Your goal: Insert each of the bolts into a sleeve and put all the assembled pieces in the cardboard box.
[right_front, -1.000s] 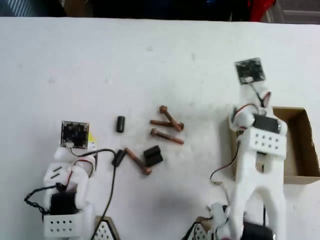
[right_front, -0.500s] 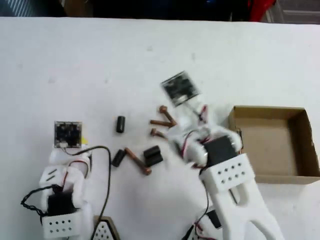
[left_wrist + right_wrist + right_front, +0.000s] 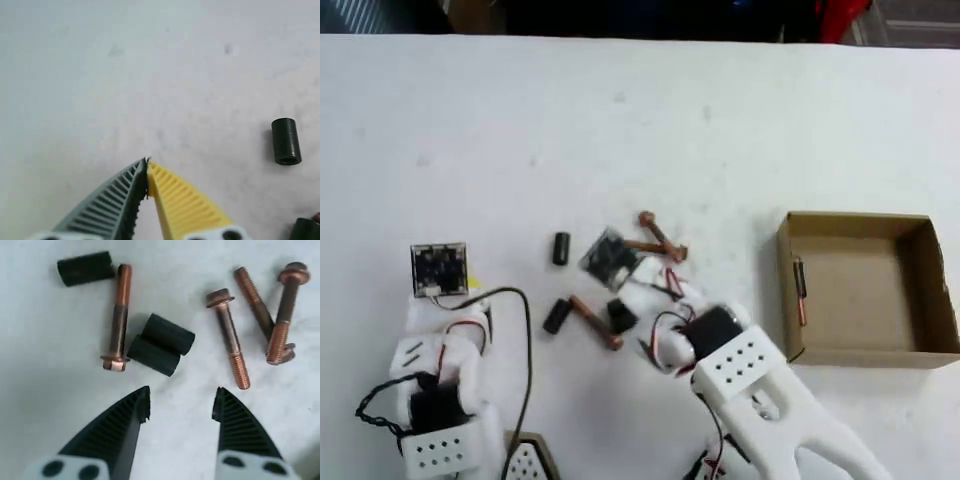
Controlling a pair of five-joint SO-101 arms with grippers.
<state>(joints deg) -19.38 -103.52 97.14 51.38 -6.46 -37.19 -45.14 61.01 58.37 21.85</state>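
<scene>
- Bolts are mostly still unassembled. Four copper-coloured ones lie loose on the table (image 3: 620, 120), and none of them is in a sleeve.
- One lone bolt (image 3: 120, 315) lies just beside two black sleeves (image 3: 167, 335) that rest side by side and touching. A second bolt (image 3: 228, 335) lies on the other side of that pair, and two more bolts (image 3: 252, 295) (image 3: 286, 300) cross each other beyond it.
- A third sleeve (image 3: 85, 268) lies near the threaded end of the lone bolt. A fourth sleeve (image 3: 286, 141) lies on its own, apart from the cluster. That makes four bolts and four sleeves still to join.
- The cardboard box (image 3: 860, 222) stands open, well apart from the cluster. It holds one slim copper piece (image 3: 801, 290) against its near-side wall. I judge this to be the one finished piece, though I cannot tell whether it has a sleeve on it.
- The right gripper (image 3: 181, 402) has its fingers spread and grips nothing. It hangs low over the table just short of the paired sleeves and the second bolt.
- The left gripper (image 3: 146, 169) has its fingers pressed together with nothing between them. It sits over bare table, apart from the fourth sleeve.
- By my reckoning about one piece is delivered and four assemblies remain. Each of those still needs picking up, inserting and carrying to the box.
</scene>
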